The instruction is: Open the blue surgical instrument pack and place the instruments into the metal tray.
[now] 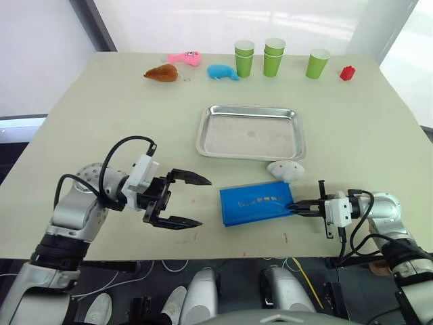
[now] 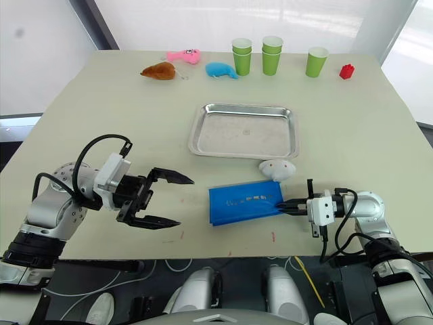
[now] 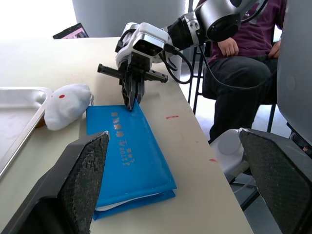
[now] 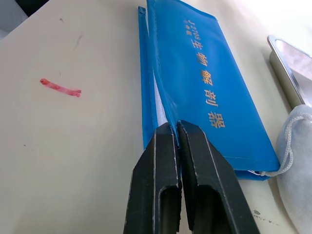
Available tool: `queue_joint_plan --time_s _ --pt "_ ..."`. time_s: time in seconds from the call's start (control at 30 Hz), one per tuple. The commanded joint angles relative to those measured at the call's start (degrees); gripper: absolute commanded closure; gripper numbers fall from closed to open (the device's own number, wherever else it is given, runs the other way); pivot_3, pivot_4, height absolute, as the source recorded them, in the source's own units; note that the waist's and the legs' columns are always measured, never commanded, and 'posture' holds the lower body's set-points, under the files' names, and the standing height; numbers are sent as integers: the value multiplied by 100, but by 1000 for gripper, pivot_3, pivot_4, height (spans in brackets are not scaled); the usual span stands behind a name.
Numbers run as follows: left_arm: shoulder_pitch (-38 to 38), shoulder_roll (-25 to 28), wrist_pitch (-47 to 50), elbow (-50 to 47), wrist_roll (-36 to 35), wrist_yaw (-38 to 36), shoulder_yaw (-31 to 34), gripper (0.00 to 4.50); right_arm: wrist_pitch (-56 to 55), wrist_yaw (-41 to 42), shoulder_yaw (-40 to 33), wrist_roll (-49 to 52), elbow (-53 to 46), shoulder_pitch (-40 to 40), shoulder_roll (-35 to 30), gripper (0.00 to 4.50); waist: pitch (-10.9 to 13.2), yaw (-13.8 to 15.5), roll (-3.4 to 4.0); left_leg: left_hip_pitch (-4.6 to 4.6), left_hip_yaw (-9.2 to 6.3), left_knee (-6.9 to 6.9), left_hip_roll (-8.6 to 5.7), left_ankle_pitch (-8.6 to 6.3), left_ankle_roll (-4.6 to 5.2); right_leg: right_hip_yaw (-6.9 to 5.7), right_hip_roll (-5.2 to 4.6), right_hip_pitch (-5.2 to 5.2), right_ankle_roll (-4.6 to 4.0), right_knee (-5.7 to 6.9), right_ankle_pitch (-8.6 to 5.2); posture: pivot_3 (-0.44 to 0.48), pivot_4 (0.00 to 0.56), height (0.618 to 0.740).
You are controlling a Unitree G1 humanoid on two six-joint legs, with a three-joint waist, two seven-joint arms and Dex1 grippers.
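Note:
The blue surgical instrument pack point(image 1: 257, 202) lies closed near the table's front edge, gold print facing up. My right gripper point(image 4: 176, 129) is shut on the pack's top flap at its right edge; the flap is lifted a little from the layer below. My left gripper point(image 1: 203, 202) hovers wide open a short way left of the pack, holding nothing. The metal tray point(image 1: 252, 107) sits empty just beyond the pack. The instruments are hidden.
A white plush toy point(image 1: 285, 169) lies between tray and pack, touching the pack's far right corner. Green cups point(image 1: 274, 57), a red block point(image 1: 347, 72) and brown, pink and blue toys point(image 1: 223, 72) line the far edge. A person point(image 3: 243, 48) sits beyond the table's right side.

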Motion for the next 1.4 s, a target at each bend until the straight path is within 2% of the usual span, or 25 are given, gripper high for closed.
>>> queue_joint_plan --time_s 0.03,0.2,0.4,0.6,0.77,0.93,1.1,1.23,1.4 --pt "-89 -1 -77 -128 -87 -292 69 0 81 50 -13 116 -91 4 -27 4465 0 1 0 0 0 0 0 0 0 0 0 0 0 0 0 0 150 740" --pt "-71 -18 -59 -158 -80 -292 89 0 602 222 -24 439 -469 126 -56 4465 0 3 0 0 0 0 0 0 0 0 0 0 0 0 0 0 150 740" --pt "-11 -40 5 -217 -114 -292 150 0 2274 620 91 990 -1891 617 -433 4465 2 12 3 -2 0 0 0 0 0 -1 -2 0 0 0 0 0 150 740" --pt "191 -49 132 -465 -163 -291 234 0 3341 723 108 1202 -2955 1045 -710 4465 2 5 3 -2 -2 -1 0 0 0 -3 0 -1 0 0 -1 0 150 740" --pt "240 -45 223 -546 -177 -291 319 0 5411 166 -226 2178 -3731 1137 -823 4465 2 3 3 -2 -3 0 0 0 0 -4 0 -1 1 0 -1 0 150 740" --pt "164 -112 211 -504 -110 -292 316 0 6729 72 -256 2327 -3582 737 -1008 4465 2 15 3 -5 -4 0 -1 0 0 -5 1 -1 1 -3 -1 0 150 740" --pt "3 -290 116 -298 59 -261 304 0 7664 -75 -278 2366 -2973 62 -852 4465 1 15 2 -7 -5 1 -1 -1 1 -6 1 -1 2 -4 0 0 150 740" --pt "-192 -528 48 -36 171 -113 369 0 7867 -78 -327 2277 -2556 -377 -697 4465 1 12 2 -8 -7 0 -1 -1 1 -7 3 -2 1 -4 0 0 150 740" --pt "-418 -873 36 489 305 148 493 0 7620 84 -338 2014 -2312 -548 -594 4465 1 13 2 -13 -9 0 -1 -1 2 -8 4 -4 2 -5 0 0 150 740"
